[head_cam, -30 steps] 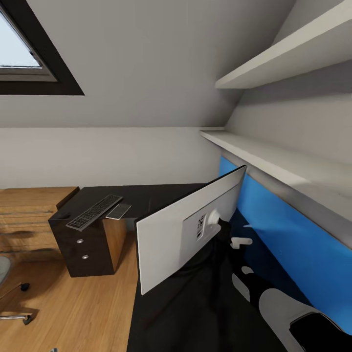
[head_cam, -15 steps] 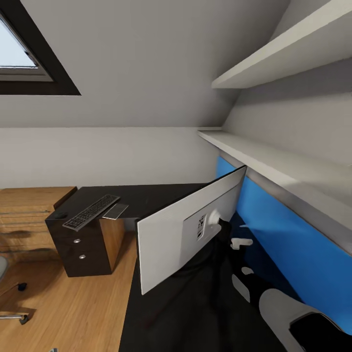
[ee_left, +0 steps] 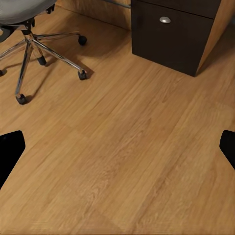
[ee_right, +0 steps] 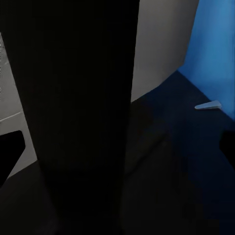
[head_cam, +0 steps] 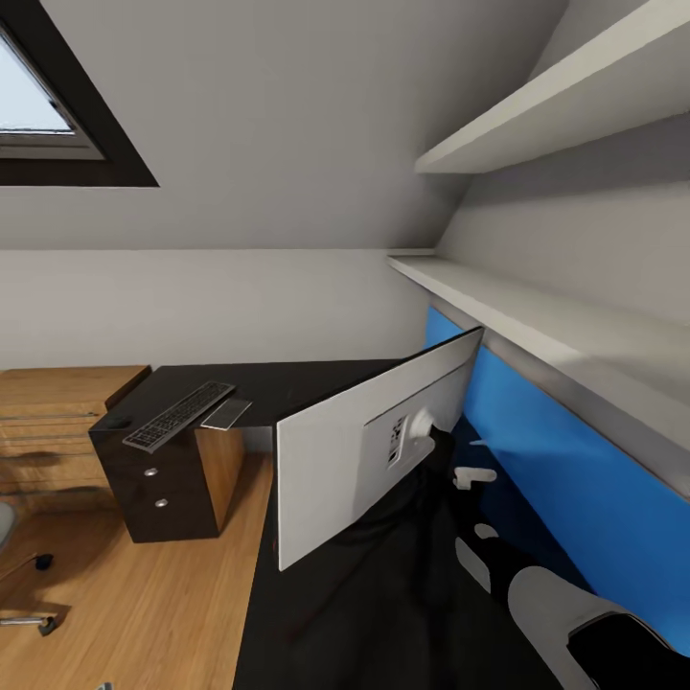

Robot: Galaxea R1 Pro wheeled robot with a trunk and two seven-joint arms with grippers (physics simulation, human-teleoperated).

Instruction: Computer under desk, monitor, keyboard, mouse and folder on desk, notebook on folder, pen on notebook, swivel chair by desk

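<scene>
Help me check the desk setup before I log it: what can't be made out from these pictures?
- Monitor screen side: head view shows its pale back.
- Right gripper: the monitor's black stand blocks the right wrist view, so its grip is unclear.
- Swivel chair: cut off by the left wrist view's edge.
- Small dark object beside the keyboard: too small to identify.

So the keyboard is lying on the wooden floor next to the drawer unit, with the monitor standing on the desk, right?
Not quite. The head view shows the keyboard lying on the black desk, above the drawer unit, not on the floor. The monitor does stand on the desk.
</scene>
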